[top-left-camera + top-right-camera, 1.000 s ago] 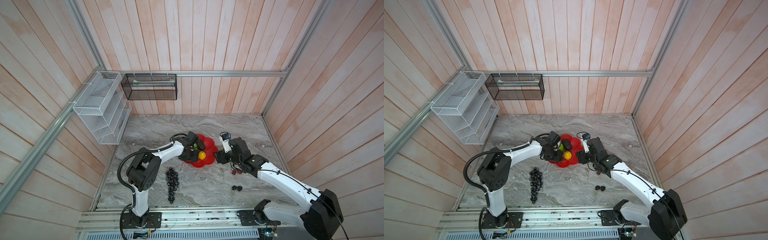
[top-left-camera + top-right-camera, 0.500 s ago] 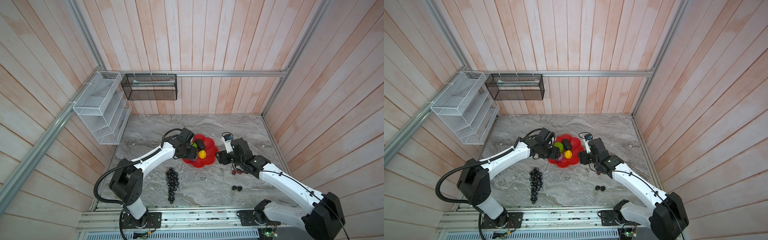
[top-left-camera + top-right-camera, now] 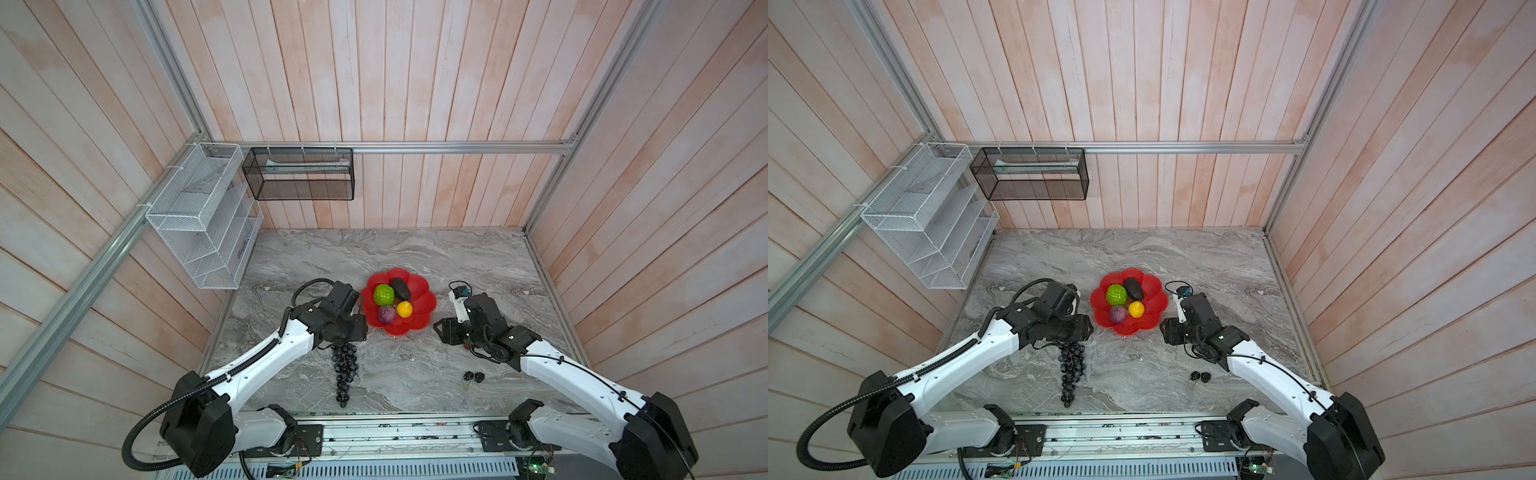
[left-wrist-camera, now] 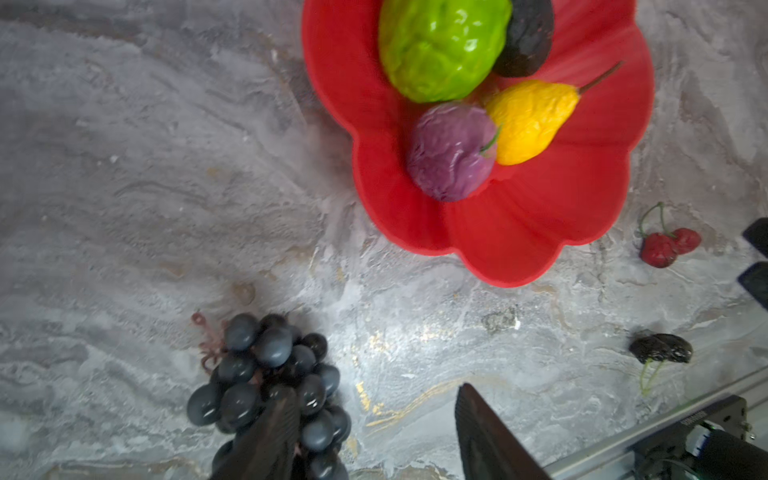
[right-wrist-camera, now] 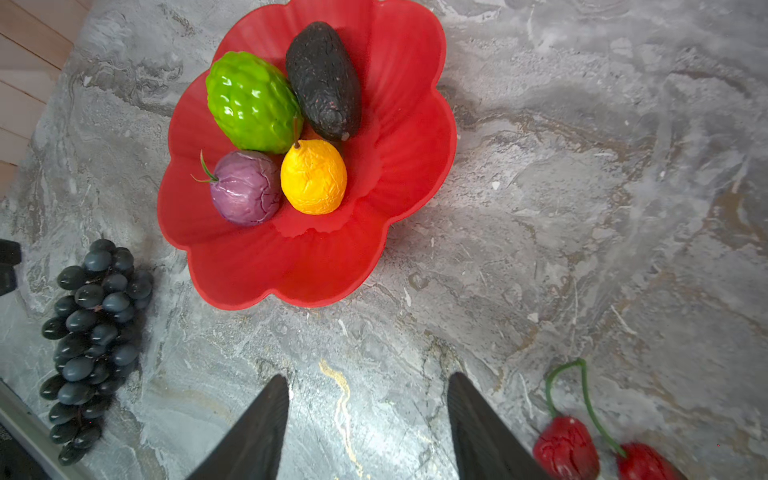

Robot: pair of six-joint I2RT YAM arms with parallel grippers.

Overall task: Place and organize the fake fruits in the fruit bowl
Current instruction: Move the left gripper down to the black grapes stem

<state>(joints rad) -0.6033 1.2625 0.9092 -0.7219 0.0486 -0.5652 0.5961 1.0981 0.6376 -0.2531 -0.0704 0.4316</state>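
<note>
Four fruits (image 5: 253, 104) cluster mid-bowl (image 3: 409, 326), likely settled by its slope. Grapes (image 3: 345, 370), red cherries (image 5: 567, 453) and black cherries (image 3: 473, 376) lie on the tabletop (image 3: 395, 374). Left gripper (image 4: 374, 392) hovers over the grapes' far end, right gripper (image 5: 369, 376) beside the red cherries: jaws released, empty.

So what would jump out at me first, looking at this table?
The glossy red flower-shaped bowl mid-table, holding a green ball, black oval, purple fruit and yellow fruit. Next, the long dark grape bunch on the marble tabletop nearby, its top end under the open left gripper.
</note>
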